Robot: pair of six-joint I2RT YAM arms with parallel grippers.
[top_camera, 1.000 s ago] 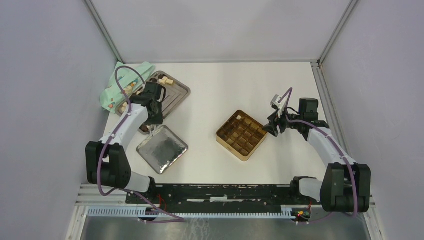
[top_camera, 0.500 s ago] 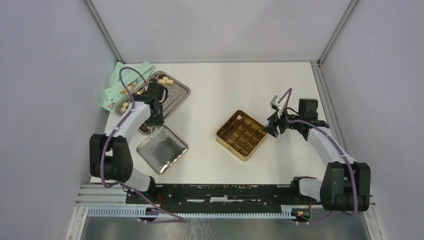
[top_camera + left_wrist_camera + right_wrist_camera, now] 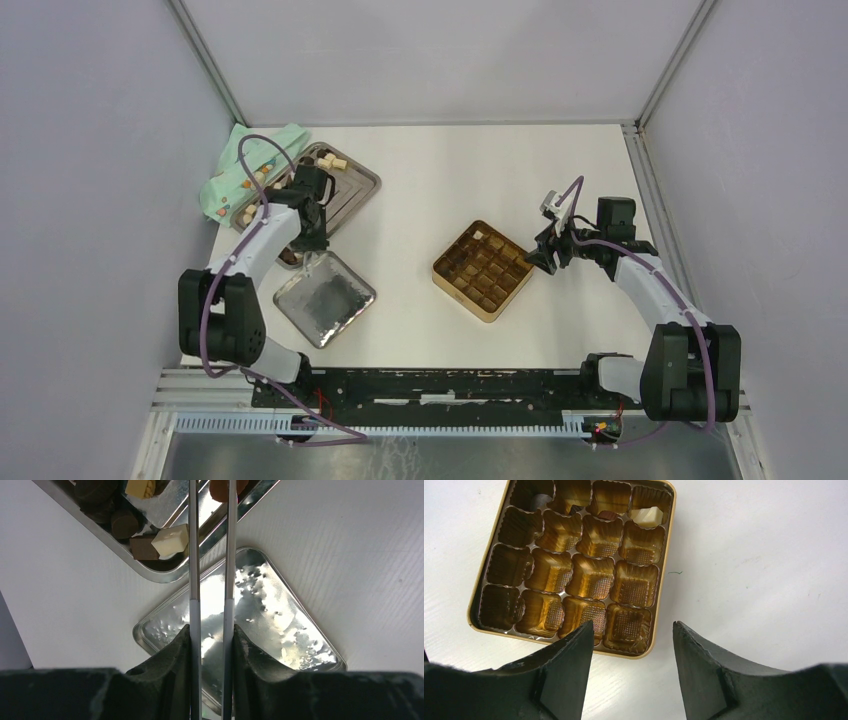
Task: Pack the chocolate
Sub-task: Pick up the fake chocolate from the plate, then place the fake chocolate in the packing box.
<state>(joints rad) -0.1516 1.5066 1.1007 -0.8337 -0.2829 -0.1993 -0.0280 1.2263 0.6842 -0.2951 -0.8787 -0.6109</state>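
Chocolate pieces lie in the far metal tray (image 3: pixel 358 188): a cream block (image 3: pixel 171 540), a dark brown block (image 3: pixel 144 548) and a round dark one (image 3: pixel 124 524). My left gripper (image 3: pixel 308 238) carries two long thin blades that reach over this tray's near rim (image 3: pixel 165 575). A brown chocolate (image 3: pixel 220 486) sits between the blades at the frame's top edge; their tips are cut off. The gold tin (image 3: pixel 437 268) holds a cream piece (image 3: pixel 646 514) and three dark pieces (image 3: pixel 608 515). My right gripper (image 3: pixel 631 627) hangs open just off the tin's corner (image 3: pixel 663 585), holding nothing.
A second metal tray (image 3: pixel 325 297) with nothing in it lies under my left wrist, also seen in the left wrist view (image 3: pixel 280 615). A mint-green bag (image 3: pixel 235 170) lies at the far left, against the wall. Bare white table separates the trays from the tin.
The left gripper's blades have drawn closer together, and the left arm shifted slightly. The right arm has not moved.
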